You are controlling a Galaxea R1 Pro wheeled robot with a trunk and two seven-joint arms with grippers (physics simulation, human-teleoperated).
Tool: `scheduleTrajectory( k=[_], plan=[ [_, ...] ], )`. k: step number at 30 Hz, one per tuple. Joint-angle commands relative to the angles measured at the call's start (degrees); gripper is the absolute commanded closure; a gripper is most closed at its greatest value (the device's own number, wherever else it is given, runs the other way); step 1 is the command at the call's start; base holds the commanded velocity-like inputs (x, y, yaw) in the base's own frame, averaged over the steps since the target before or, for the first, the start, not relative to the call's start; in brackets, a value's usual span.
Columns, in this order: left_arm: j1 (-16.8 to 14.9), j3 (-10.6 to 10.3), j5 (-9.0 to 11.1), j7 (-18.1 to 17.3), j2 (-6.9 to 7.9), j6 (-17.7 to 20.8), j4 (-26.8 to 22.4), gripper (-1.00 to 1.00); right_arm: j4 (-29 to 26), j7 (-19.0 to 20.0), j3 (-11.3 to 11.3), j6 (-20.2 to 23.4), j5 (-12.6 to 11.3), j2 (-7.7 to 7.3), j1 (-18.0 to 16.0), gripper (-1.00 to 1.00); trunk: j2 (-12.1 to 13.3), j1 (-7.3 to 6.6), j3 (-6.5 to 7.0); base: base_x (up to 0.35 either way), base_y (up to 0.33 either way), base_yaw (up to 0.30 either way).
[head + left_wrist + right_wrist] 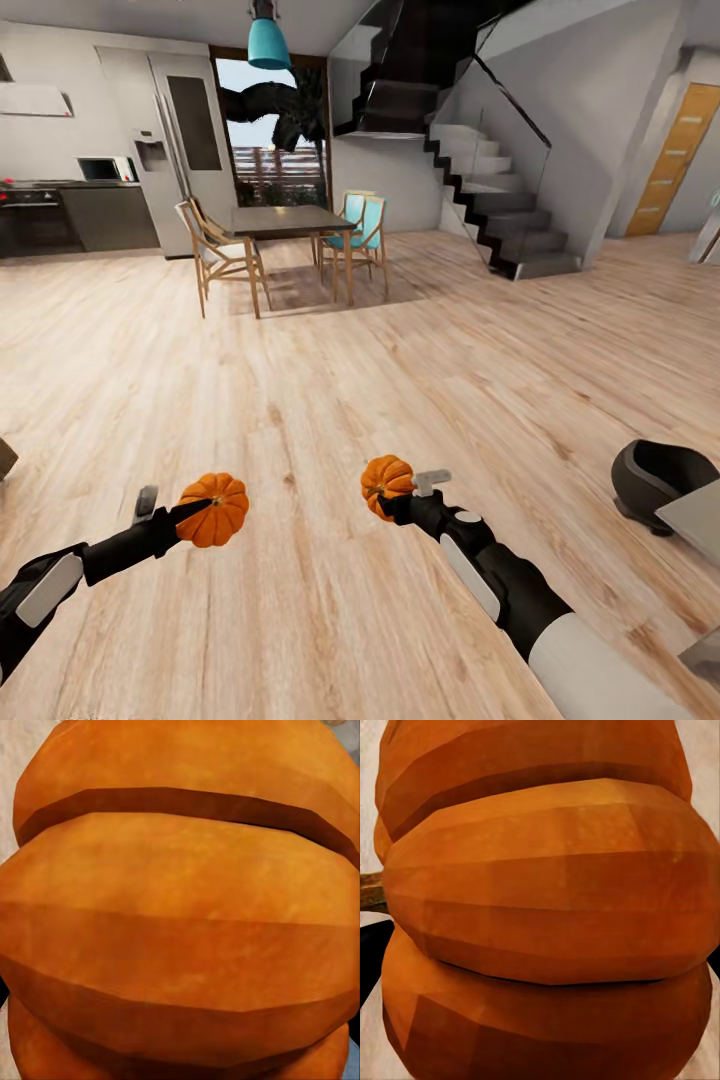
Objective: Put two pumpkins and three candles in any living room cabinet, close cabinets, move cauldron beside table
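Both pumpkins are being carried: left gripper (185, 515) is clamping one pumpkin (214, 509), right gripper (400, 490) is pinching the other pumpkin (385, 483), both up off the wood floor (330, 400), nearer the robot than the dining table (290, 222). No candles in sight, so stowing, closing up & cauldron placement look undone. A dark rounded vessel (655, 480), prob. the cauldron, is sitting right of the pumpkins. Beyond the table: kitchen w/ fridge (185, 140) to its left, stairs (500, 200) to its right.
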Motion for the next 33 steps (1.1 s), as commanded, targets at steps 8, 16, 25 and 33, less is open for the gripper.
scheduleTrajectory(
  k=[8,16,25,33],
  plan=[
    [0.0,0.0,0.1,-0.1,0.30,0.0,0.1,1.00,0.0,0.0,0.0,-0.1,0.0,0.00,0.0,1.00,0.0,0.00,0.00,0.267,-0.165,0.297],
    [0.0,0.1,0.1,-0.1,0.35,0.0,0.1,1.00,0.1,0.0,0.0,-0.1,0.0,0.00,0.0,1.00,0.0,0.00,0.00,0.298,-0.168,0.297],
    [0.0,0.0,0.0,-0.6,0.36,0.0,0.1,1.00,0.2,0.0,0.0,-0.1,0.1,0.02,0.0,1.00,0.0,0.00,0.00,0.322,-0.082,0.296],
    [0.0,0.0,0.1,-0.6,0.36,0.0,0.2,1.00,0.2,0.0,0.0,-0.1,0.0,0.02,0.0,1.00,0.0,0.00,0.00,0.075,-0.001,0.297]
  ],
)
